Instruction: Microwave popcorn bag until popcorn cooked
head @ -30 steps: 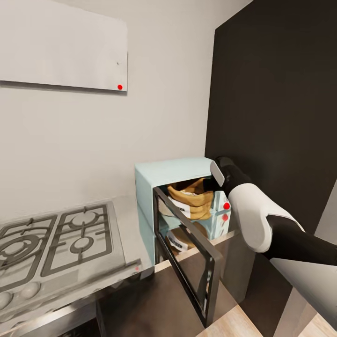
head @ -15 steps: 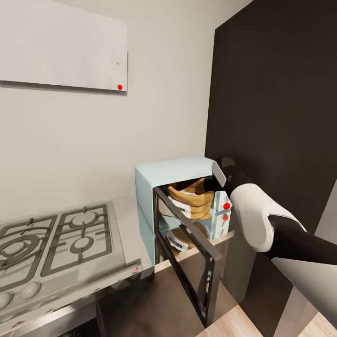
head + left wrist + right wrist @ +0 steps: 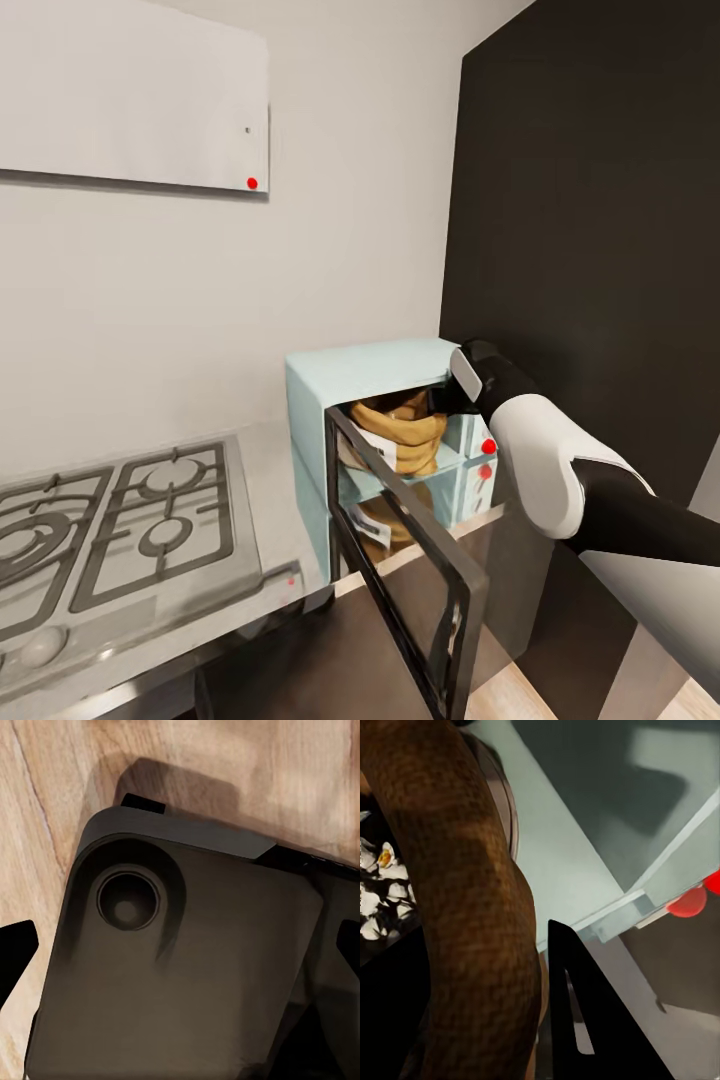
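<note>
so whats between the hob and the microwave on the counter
A bare strip of grey countertop separates the gas hob from the microwave in the head view; nothing stands on it.

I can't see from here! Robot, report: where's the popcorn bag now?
Right gripper inside the microwave, its jaws around the popcorn bag rim. Bag in the cavity, white popcorn inside. Microwave door hangs open, nothing blocking. Left gripper state unclear.

No text can be read. The bag (image 3: 398,432) inside the microwave (image 3: 372,372) carries a white label (image 3: 377,447) with dark marks too small to make out. No other lettering, brand or number shows anywhere.
</note>
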`<state>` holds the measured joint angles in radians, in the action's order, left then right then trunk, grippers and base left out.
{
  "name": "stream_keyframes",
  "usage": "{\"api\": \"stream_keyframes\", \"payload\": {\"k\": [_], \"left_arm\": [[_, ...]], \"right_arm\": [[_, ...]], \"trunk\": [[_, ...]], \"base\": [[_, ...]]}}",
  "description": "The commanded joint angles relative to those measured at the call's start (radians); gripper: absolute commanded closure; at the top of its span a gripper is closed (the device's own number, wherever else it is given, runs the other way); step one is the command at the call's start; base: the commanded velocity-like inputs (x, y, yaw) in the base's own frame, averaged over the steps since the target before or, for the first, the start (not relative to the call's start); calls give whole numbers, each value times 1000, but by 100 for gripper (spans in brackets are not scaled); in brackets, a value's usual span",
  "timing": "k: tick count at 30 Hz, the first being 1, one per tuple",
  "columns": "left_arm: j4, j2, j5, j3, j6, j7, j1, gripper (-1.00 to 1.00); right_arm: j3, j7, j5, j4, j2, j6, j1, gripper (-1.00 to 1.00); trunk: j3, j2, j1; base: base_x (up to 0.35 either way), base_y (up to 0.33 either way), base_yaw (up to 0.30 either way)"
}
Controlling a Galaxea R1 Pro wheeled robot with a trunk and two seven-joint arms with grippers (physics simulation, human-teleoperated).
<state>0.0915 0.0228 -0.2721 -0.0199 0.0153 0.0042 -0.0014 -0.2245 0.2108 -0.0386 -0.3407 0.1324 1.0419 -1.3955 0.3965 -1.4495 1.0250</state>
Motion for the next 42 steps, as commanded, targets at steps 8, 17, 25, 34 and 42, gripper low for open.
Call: {"api": "stream_keyframes", "payload": {"k": [8, 17, 25, 34, 42], "left_arm": [[1, 0, -4, -2, 2, 1, 0, -100], [1, 0, -4, -2, 2, 1, 0, -100], [1, 0, -4, -2, 2, 1, 0, -100], [1, 0, -4, -2, 2, 1, 0, -100], [1, 0, -4, -2, 2, 1, 0, -100]], "right_arm": [[-4, 2, -24, -1, 1, 5, 0, 100], [-4, 2, -24, -1, 1, 5, 0, 100], [-4, 2, -23, -1, 1, 5, 0, 100], [-3, 2, -24, -1, 1, 5, 0, 100], [-2, 2, -24, -1, 1, 5, 0, -100]], "trunk": [[1, -1, 0], [1, -1, 0], [1, -1, 0], [1, -1, 0], [1, -1, 0]], "base": [[30, 0, 0], [112, 0, 0], [2, 0, 0], [0, 0, 0], [0, 0, 0]]}}
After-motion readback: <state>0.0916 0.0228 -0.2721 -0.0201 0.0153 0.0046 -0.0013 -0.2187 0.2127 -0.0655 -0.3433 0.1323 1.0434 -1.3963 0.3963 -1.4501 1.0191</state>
